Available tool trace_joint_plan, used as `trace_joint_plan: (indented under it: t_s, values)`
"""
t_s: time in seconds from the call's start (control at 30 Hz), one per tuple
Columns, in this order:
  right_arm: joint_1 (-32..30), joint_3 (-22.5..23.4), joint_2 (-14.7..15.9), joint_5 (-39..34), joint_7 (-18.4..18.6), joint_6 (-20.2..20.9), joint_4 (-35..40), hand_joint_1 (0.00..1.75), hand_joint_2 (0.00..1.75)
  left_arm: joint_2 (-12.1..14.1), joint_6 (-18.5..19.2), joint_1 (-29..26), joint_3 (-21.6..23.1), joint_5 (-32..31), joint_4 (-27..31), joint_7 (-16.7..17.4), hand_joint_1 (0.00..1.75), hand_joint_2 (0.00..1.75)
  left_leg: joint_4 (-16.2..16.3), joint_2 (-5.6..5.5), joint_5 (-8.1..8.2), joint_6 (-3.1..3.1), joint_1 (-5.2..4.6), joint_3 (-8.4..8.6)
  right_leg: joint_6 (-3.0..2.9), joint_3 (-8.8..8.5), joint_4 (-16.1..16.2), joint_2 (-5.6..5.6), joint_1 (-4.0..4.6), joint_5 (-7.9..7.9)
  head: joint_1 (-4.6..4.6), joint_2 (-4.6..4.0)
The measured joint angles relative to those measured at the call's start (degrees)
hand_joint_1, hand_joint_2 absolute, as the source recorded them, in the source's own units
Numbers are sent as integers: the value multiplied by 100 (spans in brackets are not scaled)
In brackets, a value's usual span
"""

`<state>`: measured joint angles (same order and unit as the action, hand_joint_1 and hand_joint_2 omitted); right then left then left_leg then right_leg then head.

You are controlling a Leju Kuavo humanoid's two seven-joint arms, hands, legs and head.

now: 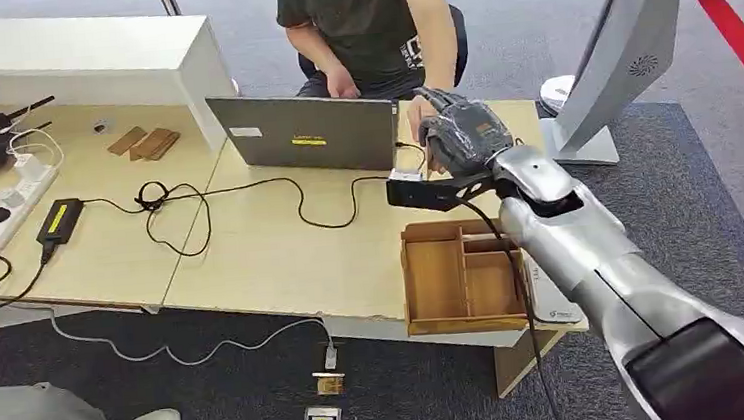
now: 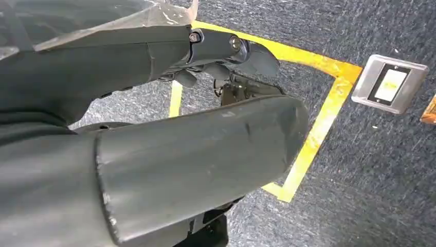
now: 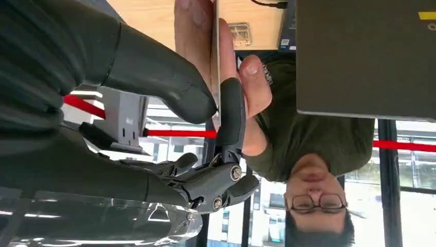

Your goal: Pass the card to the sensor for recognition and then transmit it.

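At the table's far edge beside the laptop (image 1: pixel 307 132), the right hand (image 1: pixel 467 134) pinches the card (image 3: pixel 214 62) between thumb and a finger. A person's hand (image 3: pixel 247 77) grips the card too. The left hand (image 2: pixel 226 56) hangs over the carpet, fingers open.

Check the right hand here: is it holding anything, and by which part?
The right hand pinches the card, seen edge-on, between thumb and a finger at one end. A person's hand grips the same card from the other side.
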<state>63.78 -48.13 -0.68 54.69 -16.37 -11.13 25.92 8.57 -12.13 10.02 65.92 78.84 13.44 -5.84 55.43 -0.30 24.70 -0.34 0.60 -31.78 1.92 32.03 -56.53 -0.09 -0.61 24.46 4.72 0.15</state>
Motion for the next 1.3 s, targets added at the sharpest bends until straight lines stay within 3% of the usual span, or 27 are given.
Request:
trace_joint_plan:
  t_s: [0.03,0.07,0.1,0.5,0.67,0.93,1.1,1.2,1.3]
  values:
    - [4,0,-9,0,2,0,-30,175,175,0,4,0,0,2,0,0,0,0,0,0,0,0,0,0,0,0,0,0,0,0,2,0]
    - [8,0,-11,0,2,-2,-59,87,175,0,11,0,0,2,0,0,0,0,0,0,0,0,0,0,0,0,0,0,0,0,0,0]
    - [10,0,-13,2,2,-6,-83,0,0,0,17,-2,0,2,-2,0,0,0,0,0,0,0,0,0,0,0,0,0,0,0,0,0]
    - [47,-2,-44,208,-52,-103,-330,0,0,-2,33,-9,0,20,-7,13,0,0,0,1,0,0,0,2,0,0,-1,0,0,0,2,0]
    - [250,0,83,356,97,-208,-426,0,0,0,31,-17,0,17,-15,92,0,0,2,1,0,0,-1,3,0,2,1,0,-1,-1,0,0]
    - [705,72,704,698,693,-195,-634,0,0,2,-42,-50,0,17,-48,251,0,0,4,-1,0,0,-3,2,2,0,6,0,-2,-2,0,0]
    - [918,68,1317,1292,1342,-57,-763,0,0,11,-103,-72,0,-9,-52,454,0,0,8,-3,0,1,-4,2,3,2,9,-2,-5,-3,-2,0]
    - [973,57,1703,1515,1642,88,-837,0,0,20,-173,-81,0,-44,-57,595,0,0,8,-3,1,2,-5,2,4,1,11,-2,-6,-3,2,0]
    - [986,31,2104,1858,1960,511,-922,0,0,33,-225,-81,2,-94,-59,791,0,0,8,-6,3,4,-6,2,4,1,11,-1,-7,-3,2,0]
